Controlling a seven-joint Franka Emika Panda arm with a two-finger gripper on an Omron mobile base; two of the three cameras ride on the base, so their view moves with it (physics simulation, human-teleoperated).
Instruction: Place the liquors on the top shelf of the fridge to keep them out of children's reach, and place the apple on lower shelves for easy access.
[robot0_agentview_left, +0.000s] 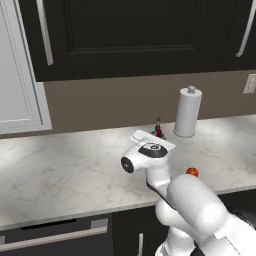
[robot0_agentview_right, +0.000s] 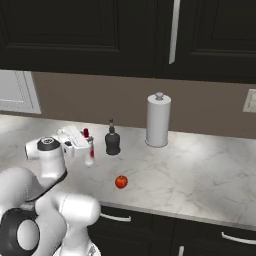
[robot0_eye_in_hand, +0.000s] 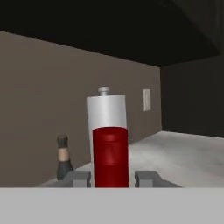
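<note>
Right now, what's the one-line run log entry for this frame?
phase: grasp first liquor | gripper: closed around white bottle at its red cap | dark bottle: on counter | apple: on counter

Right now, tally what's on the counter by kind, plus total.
Liquor bottles: 2 (slim white bottle with red cap, between the jaws; squat dark bottle)
Apples: 1 (red apple)
Paper towel rolls: 1 (white paper towel roll)
Total: 4
</note>
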